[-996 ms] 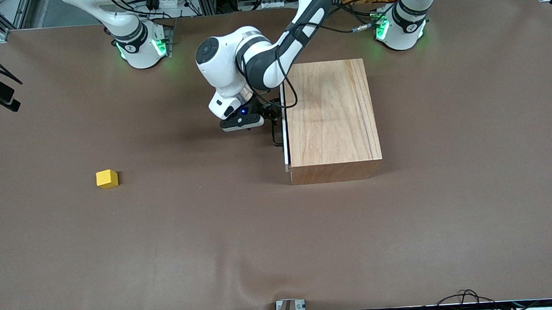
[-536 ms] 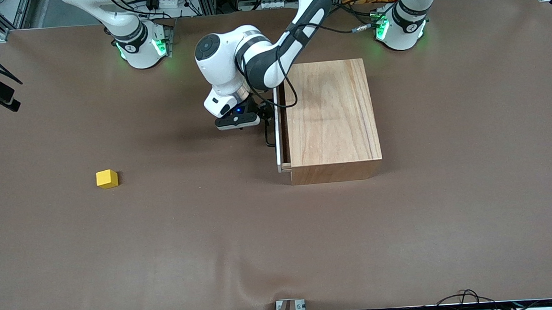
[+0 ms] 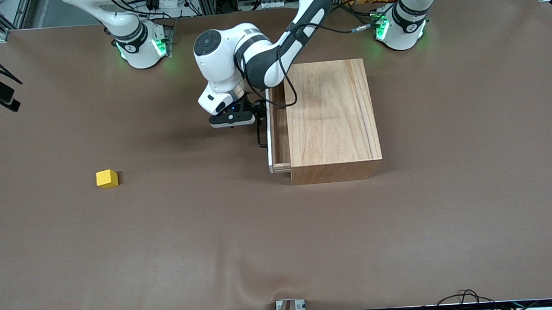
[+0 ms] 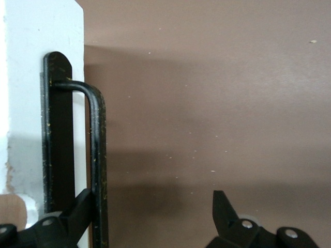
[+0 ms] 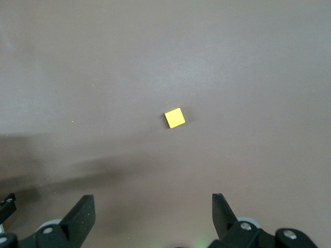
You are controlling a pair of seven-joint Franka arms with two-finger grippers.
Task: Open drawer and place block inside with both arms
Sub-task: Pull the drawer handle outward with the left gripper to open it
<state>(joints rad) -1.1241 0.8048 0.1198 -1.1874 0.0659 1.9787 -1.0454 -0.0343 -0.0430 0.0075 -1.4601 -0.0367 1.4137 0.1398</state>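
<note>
We see shallow light-wood drawer with white front panel (image 3: 269, 131) partly out of large light-wood box (image 3: 331, 118). Left gripper (image 4: 152, 214) fingers released, one hooked inside black U-shaped bar handle (image 4: 97, 155). Small bright yellow cube (image 3: 107, 178) on brown worktop (image 3: 214, 235), toward right arm's end. Right gripper (image 5: 152, 214) spread above cube, holding nothing.

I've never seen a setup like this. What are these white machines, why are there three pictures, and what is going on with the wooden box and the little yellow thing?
They are two robot arms at a brown table. One picture looks down from a high camera; the two others come from cameras on the arms' wrists. The left gripper is at the black handle of the drawer, with one finger hooked inside the bar and the fingers apart. The drawer stands partly out of the wooden box. The right gripper, open, hangs high over the block, a yellow cube lying on the table, held by nothing.
</note>
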